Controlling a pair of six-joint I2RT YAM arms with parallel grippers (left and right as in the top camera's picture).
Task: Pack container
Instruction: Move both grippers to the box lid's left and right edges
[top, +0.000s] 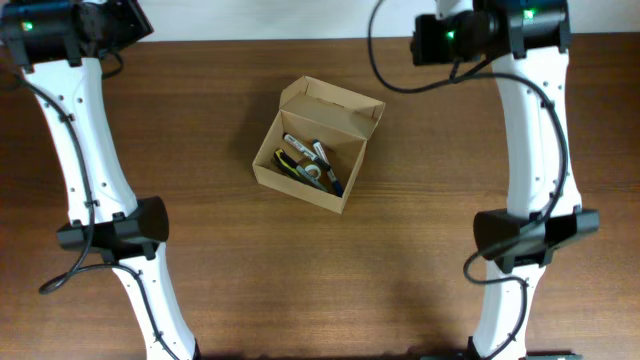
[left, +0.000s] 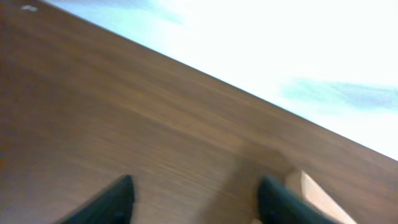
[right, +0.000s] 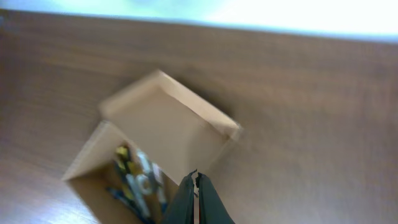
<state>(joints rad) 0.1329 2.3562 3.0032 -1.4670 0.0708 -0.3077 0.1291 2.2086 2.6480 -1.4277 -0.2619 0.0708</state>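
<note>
The container (top: 300, 192) is a small tan cardboard box at the table's middle, with its flap lid (top: 333, 108) standing open at the far side. Several markers (top: 308, 165) lie inside. In the right wrist view the container (right: 168, 124) lies below and to the left, with the markers (right: 138, 180) showing. My right gripper (right: 196, 177) is shut and empty above the box's right wall. My left gripper (left: 198, 186) is open and empty over bare table. A corner of the container (left: 317, 196) shows beside its right finger.
The brown wooden table (top: 450, 150) lies all round the box. Its far edge runs across the top of both wrist views. Both white arms stand at the left and right sides in the overhead view.
</note>
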